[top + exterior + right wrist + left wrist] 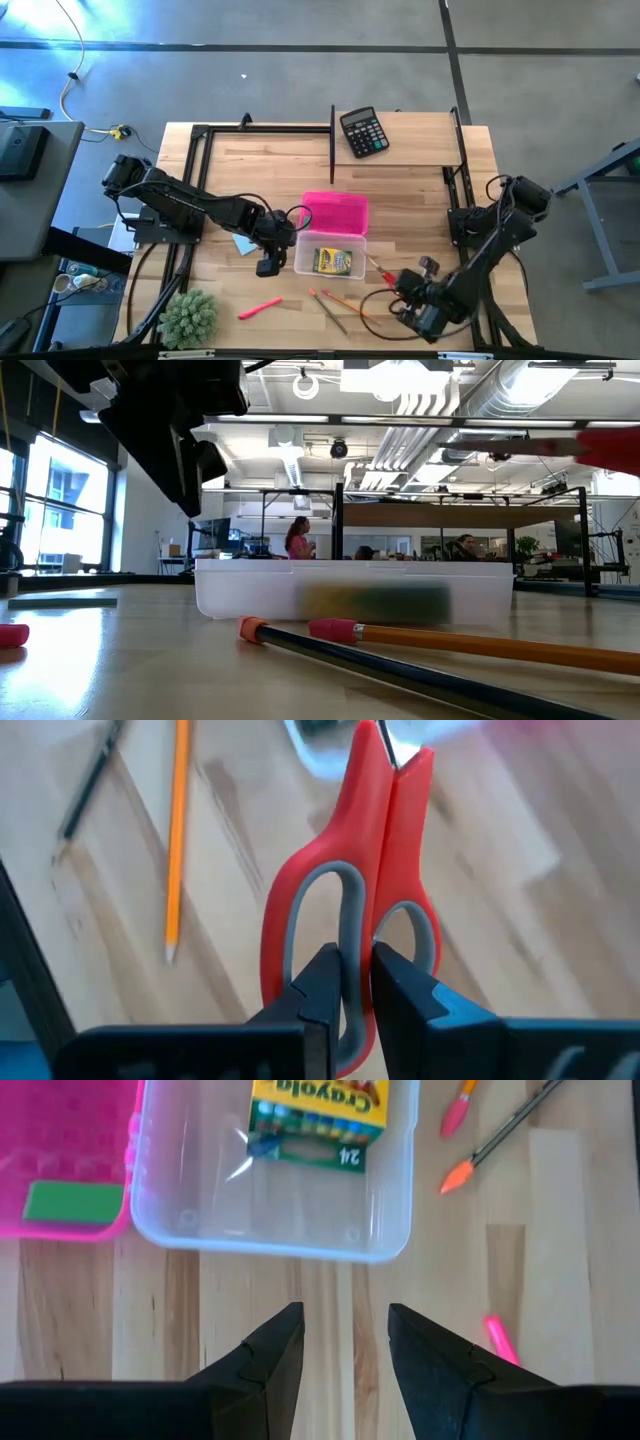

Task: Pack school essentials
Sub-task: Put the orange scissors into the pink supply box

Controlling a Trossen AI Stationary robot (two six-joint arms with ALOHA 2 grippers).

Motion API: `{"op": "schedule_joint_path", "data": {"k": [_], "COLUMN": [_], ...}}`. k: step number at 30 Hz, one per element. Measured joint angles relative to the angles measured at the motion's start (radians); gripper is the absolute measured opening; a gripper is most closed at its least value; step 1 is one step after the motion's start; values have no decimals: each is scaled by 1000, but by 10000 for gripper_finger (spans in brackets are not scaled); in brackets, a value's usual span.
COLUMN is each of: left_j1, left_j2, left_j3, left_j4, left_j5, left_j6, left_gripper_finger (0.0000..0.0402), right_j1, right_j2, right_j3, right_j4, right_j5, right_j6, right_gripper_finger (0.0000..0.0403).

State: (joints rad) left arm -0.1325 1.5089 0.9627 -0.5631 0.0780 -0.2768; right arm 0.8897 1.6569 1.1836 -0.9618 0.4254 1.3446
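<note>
A clear plastic box (305, 258) stands mid-table with the yellow-green crayon box (333, 261) lying in it. Its pink lid (335, 212) lies just beyond and carries the green eraser (75, 1202). My left gripper (268, 265) hovers open and empty at the box's left side, near the light-blue sticky-note pad (243, 243). My right gripper (410, 295) is shut on the red-handled scissors (350, 870), right of the box. The red-pink pen (260, 308) and two pencils (332, 301) lie flat near the front edge. My right gripper pinches the scissors' handle between its two fingers, where the two finger loops meet (355, 935). The scissors run along the fingers, closed blades pointing away toward the clear box. In the low view the scissors (610, 445) are lifted clear of the table.
A black calculator (363, 131) lies at the far edge. A spiky green plant ball (190, 315) sits at the front left corner. A black frame (330, 140) runs along the table's far part and sides. People show in the room behind.
</note>
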Motion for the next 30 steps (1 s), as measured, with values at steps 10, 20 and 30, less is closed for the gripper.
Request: {"op": "schedule_joint_path", "data": {"k": [10,20,30], "left_j1": [-53,-79,-79], "left_j2": [0,0,0], "left_j3": [0,0,0], "left_j4": [-25,-27,-153], "left_j5": [0,-15,-142], "left_j6": [7,18,-15], "left_gripper_finger": [135,135,135], "right_j1": [-225,-462,-572], "right_j2": [0,-1,-1], "right_j3": [98,131,77], "right_j4": [33,114,174], "right_j5": [-3,-216,-323], "right_j6": [-476,-849,-950], "right_gripper_finger": [36,36,36]}}
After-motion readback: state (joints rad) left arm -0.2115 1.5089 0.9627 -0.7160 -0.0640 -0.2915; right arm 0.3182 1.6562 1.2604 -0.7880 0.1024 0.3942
